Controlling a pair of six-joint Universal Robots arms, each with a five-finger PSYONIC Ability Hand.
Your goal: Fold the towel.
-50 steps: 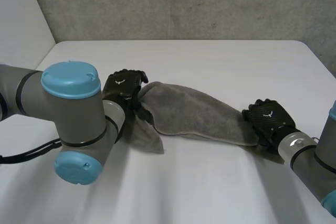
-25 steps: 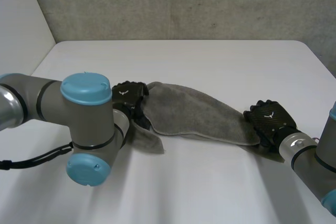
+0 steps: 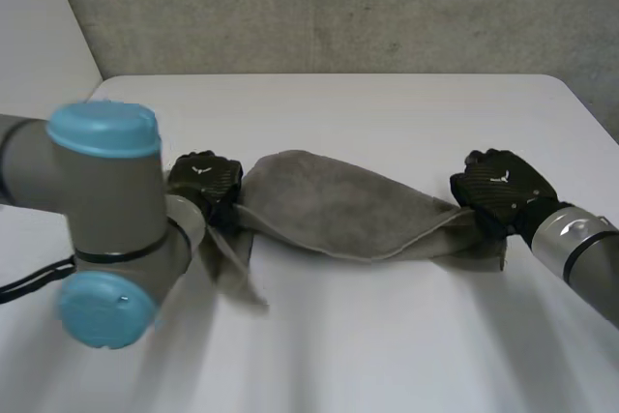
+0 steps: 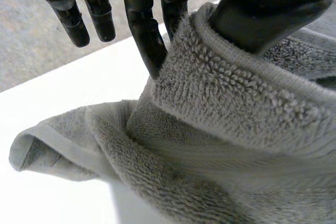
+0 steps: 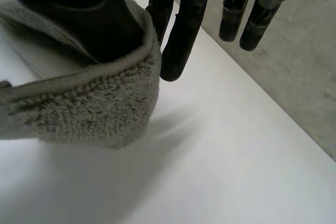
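A grey towel (image 3: 338, 208) hangs bunched between my two hands, lifted a little off the white table (image 3: 387, 113). My left hand (image 3: 205, 181) is shut on its left end, and a loose corner (image 3: 227, 273) droops below it. In the left wrist view the thumb (image 4: 268, 9) pinches the towel's hem (image 4: 231, 87) against the fingers (image 4: 144, 30). My right hand (image 3: 498, 191) is shut on the right end. In the right wrist view its thumb (image 5: 68, 9) presses the towel's edge (image 5: 89, 103) against the fingers (image 5: 184, 30).
A grey concrete wall (image 3: 338, 7) stands behind the table's far edge. My left arm's big joint (image 3: 106, 220) with light-blue caps sits low over the table's front left. Bare table surface lies in front of and behind the towel.
Both hands have closed on the towel's ends. The towel now sags between them. The left arm swung leftward; the right hand rose.
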